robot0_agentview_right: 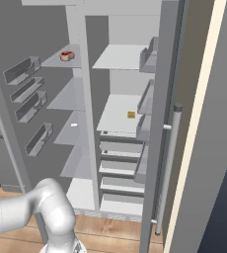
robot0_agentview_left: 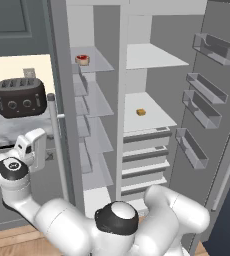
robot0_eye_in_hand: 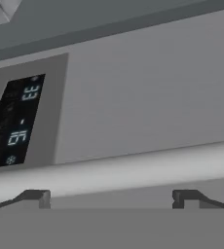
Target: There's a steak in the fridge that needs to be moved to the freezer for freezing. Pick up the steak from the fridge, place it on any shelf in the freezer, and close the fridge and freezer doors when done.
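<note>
The steak (robot0_agentview_left: 82, 59) (robot0_agentview_right: 66, 56), round and red with a pale rim, lies on the top shelf of the freezer (robot0_agentview_left: 94, 125) (robot0_agentview_right: 73, 99), the narrow left compartment. Right of it the fridge (robot0_agentview_left: 147, 115) (robot0_agentview_right: 120, 108) stands open too. Both doors are swung wide: the freezer door (robot0_agentview_left: 58, 60) (robot0_agentview_right: 7, 113) at the left, the fridge door (robot0_agentview_left: 212, 115) (robot0_agentview_right: 157, 123) at the right. My gripper (robot0_agentview_left: 46, 152) (robot0_eye_in_hand: 111, 198) is open on the outer side of the freezer door. Its fingertips (robot0_eye_in_hand: 36, 198) sit just short of that door's silver bar handle (robot0_agentview_left: 57, 145) (robot0_eye_in_hand: 114, 170), beside the dark dispenser panel (robot0_eye_in_hand: 16, 121).
A small orange-yellow cube (robot0_agentview_left: 141, 112) (robot0_agentview_right: 131, 114) sits on a white fridge shelf above the drawers (robot0_agentview_left: 144, 160). Clear bins (robot0_agentview_left: 202, 107) line the fridge door. A black toaster (robot0_agentview_left: 19, 96) stands on the counter left of the freezer door. The fridge door's handle (robot0_agentview_right: 169, 163) faces the right wall.
</note>
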Controlling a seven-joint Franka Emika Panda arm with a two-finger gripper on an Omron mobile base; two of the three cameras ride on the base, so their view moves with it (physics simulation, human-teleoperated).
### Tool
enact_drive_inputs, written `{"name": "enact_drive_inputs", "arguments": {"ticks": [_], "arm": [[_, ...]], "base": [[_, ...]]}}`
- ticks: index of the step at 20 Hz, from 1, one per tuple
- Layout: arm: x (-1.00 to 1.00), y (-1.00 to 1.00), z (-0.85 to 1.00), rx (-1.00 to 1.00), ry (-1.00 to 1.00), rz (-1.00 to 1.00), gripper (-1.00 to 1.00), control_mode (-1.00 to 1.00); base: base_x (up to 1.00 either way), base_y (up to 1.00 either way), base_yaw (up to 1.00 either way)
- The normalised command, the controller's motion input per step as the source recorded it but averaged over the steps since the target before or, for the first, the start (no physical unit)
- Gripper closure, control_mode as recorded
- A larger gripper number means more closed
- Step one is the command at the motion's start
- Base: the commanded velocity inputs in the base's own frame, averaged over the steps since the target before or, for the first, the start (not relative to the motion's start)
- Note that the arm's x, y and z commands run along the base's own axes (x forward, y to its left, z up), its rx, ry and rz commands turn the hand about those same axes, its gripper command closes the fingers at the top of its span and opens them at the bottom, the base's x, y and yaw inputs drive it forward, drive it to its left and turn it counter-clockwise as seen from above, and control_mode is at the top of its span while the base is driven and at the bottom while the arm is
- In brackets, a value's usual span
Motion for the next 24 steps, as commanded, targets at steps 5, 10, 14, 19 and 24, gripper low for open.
{"name": "enact_drive_inputs", "arguments": {"ticks": [5, 10, 14, 19, 24], "arm": [[0.42, 0.02, -0.38, -0.21, 0.12, -0.05, -1.0, -1.0], [0.44, 0.0, -0.35, -0.14, 0.13, -0.03, -1.0, -1.0], [0.46, -0.01, -0.25, -0.09, 0.18, -0.03, -1.0, -1.0], [0.28, -0.22, -0.16, -0.02, 0.14, -0.01, -1.0, -1.0], [0.0, -0.39, -0.03, 0.0, 0.04, -0.01, -1.0, -1.0]], "base": [[0.0, 0.0, 0.0], [0.0, 0.0, 0.0], [0.0, 0.0, 0.0], [0.0, 0.0, 0.0], [0.0, 0.0, 0.0]]}}
